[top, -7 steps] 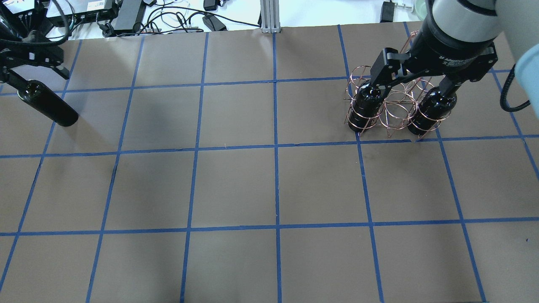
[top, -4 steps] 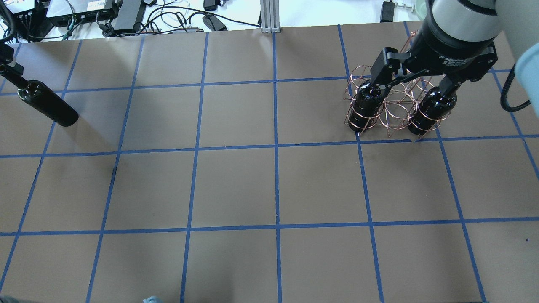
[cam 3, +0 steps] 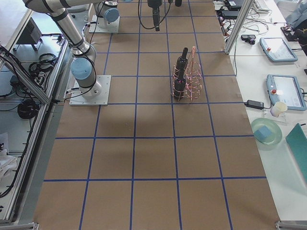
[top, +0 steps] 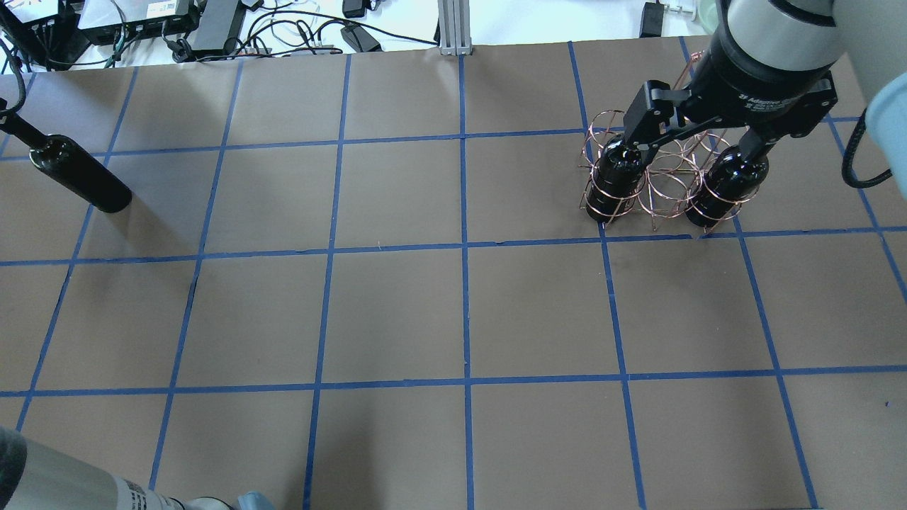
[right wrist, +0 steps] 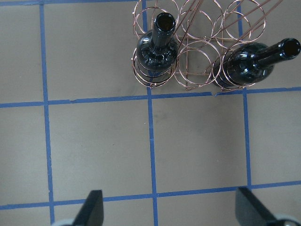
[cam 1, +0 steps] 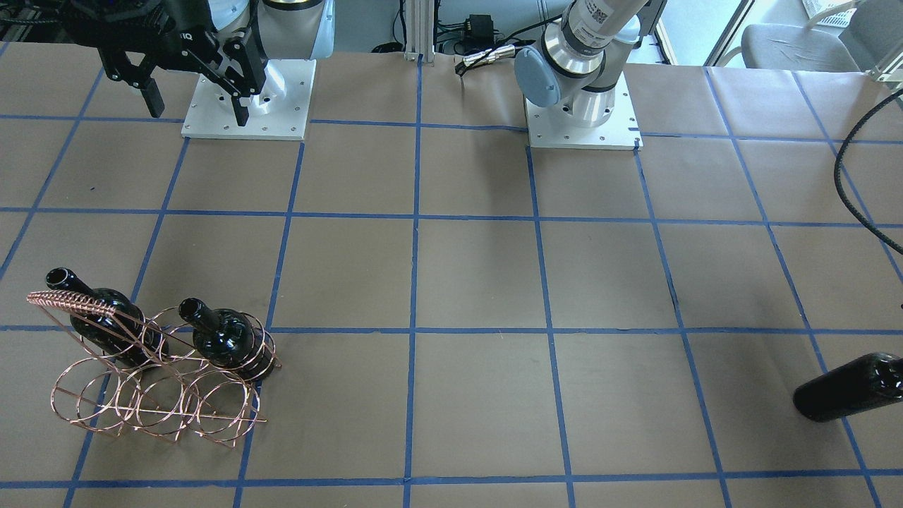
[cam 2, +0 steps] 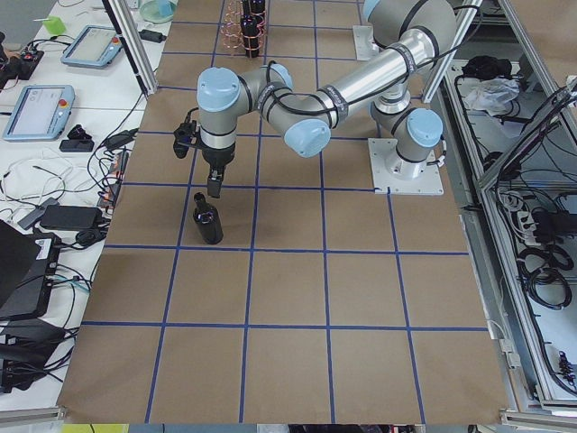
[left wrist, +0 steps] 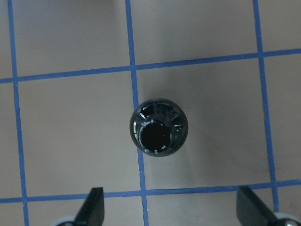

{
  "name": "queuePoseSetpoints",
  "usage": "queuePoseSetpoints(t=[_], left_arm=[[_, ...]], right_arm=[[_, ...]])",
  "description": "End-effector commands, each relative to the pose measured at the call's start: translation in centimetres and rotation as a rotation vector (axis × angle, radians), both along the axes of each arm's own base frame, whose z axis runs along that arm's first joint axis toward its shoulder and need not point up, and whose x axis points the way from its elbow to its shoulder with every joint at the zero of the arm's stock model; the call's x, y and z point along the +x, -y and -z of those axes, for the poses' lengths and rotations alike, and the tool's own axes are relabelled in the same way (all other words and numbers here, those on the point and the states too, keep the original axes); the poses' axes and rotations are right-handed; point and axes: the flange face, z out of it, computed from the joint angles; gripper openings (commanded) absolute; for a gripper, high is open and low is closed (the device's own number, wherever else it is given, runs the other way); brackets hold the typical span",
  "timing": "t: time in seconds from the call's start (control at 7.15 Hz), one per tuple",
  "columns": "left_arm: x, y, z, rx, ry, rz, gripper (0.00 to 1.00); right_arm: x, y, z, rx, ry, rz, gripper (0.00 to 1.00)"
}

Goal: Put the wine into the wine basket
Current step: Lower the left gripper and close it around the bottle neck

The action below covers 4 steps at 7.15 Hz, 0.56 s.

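Writing: "Adaptive" on R gripper [top: 691, 150] body; rest unreadable.
L gripper [left wrist: 169, 189]: points straight down over wine [left wrist: 159, 133], fingers wide apart, empty.
R gripper: raised, pointing down, fingers wide, empty.
Wine: upright on table [top: 397, 319], far from wine basket [cam 1: 156, 384].
Basket: bottles [cam 1: 224, 339] in both end loops.

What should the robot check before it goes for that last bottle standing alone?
1. Last bottle standing upright: ok.
2. Left gripper open and empty: ok.
3. Left gripper centred over the bottle's mouth: cannot tell. It is close in the wrist view, but the camera sits off to one side.
4. Middle slot of the basket free: ok.
5. Right gripper open and empty: ok.
6. Right gripper out of the way of the basket: cannot tell. It hangs raised near it.
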Motion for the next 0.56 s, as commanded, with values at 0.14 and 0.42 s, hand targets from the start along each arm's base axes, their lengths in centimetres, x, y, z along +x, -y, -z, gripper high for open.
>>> queuePoseSetpoints(t=[0.14, 0.42], left_arm=[[1.5, 3.0, 3.5, -0.041, -0.034, 0.021, 1.00], [1.2, 3.4, 4.2, -0.055, -0.060, 0.014, 0.99]], right_arm=[[0.0, 0.0, 0.0, 0.001, 0.000, 0.000, 1.00], [0.0, 0.0, -0.1, -0.001, -0.001, 0.000, 1.00]])
